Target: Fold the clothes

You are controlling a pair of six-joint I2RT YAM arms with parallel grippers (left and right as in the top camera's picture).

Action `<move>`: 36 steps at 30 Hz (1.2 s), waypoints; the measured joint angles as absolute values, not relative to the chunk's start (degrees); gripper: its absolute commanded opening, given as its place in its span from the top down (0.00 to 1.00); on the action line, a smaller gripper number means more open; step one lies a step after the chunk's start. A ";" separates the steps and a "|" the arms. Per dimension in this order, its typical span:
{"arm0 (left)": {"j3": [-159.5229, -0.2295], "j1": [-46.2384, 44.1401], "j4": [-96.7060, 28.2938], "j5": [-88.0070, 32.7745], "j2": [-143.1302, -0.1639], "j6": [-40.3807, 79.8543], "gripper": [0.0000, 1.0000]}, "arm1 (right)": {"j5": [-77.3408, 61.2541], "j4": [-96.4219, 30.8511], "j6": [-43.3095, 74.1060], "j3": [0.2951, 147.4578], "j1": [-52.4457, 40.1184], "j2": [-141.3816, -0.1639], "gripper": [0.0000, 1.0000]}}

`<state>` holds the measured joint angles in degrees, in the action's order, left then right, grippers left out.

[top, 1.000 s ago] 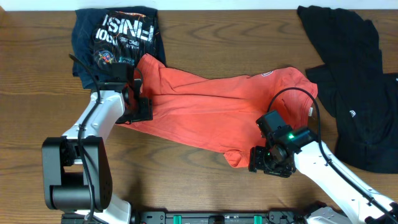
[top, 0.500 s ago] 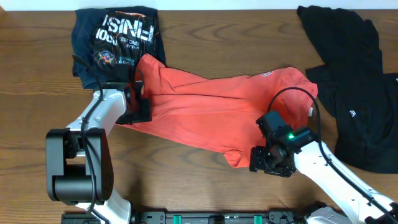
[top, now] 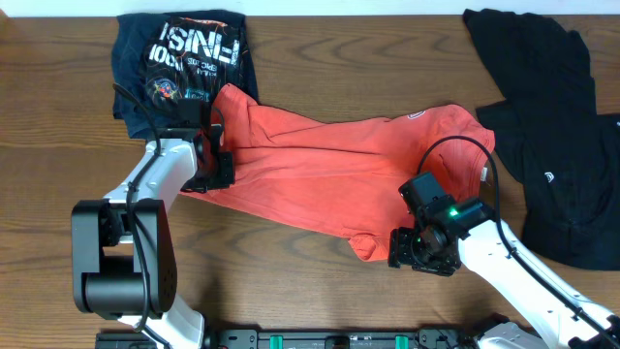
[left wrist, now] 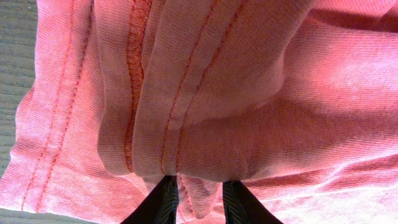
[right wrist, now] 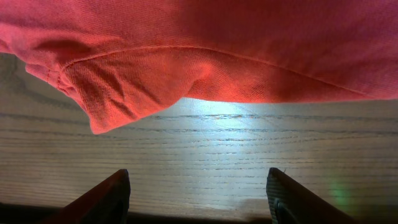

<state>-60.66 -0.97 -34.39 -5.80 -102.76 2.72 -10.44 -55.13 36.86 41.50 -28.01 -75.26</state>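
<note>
A folded navy shirt (top: pixel 184 53) with white print lies against the red shirt's (top: pixel 329 170) upper left corner. The left fingers (left wrist: pixel 165 200) are at the red shirt's left edge, clamped on a fold of its stitched hem. The cloth bunches up between them and fills the left wrist view.

The red shirt lies rumpled across the middle of the counter (top: pixel 291 291), running from upper left to right. It has a small white mark near its upper right end.

The right fingers (right wrist: pixel 106 198) are just off the red shirt's lower right edge, near a small flap that sticks out from that edge. They stand wide apart, with bare wood grain between them. In the right wrist view, a seamed corner of the red shirt lies just ahead of them and does not touch them.

A black garment (top: pixel 547 107) with a small white logo lies spread just beside the red shirt's right end.
</note>
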 measured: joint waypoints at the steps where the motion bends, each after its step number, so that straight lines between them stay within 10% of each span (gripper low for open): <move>1: -60.66 -0.97 -34.44 -5.80 -102.76 2.72 0.73 | -10.46 -55.13 36.86 41.50 -28.01 -75.26 0.32; 36: -59.42 -0.97 -35.40 -3.03 -102.78 2.79 0.78 | -10.22 -54.48 36.84 41.50 -28.01 -75.26 0.32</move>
<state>-59.42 -0.97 -35.40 -3.03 -102.78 2.79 -10.22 -54.48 36.84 41.50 -28.01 -75.26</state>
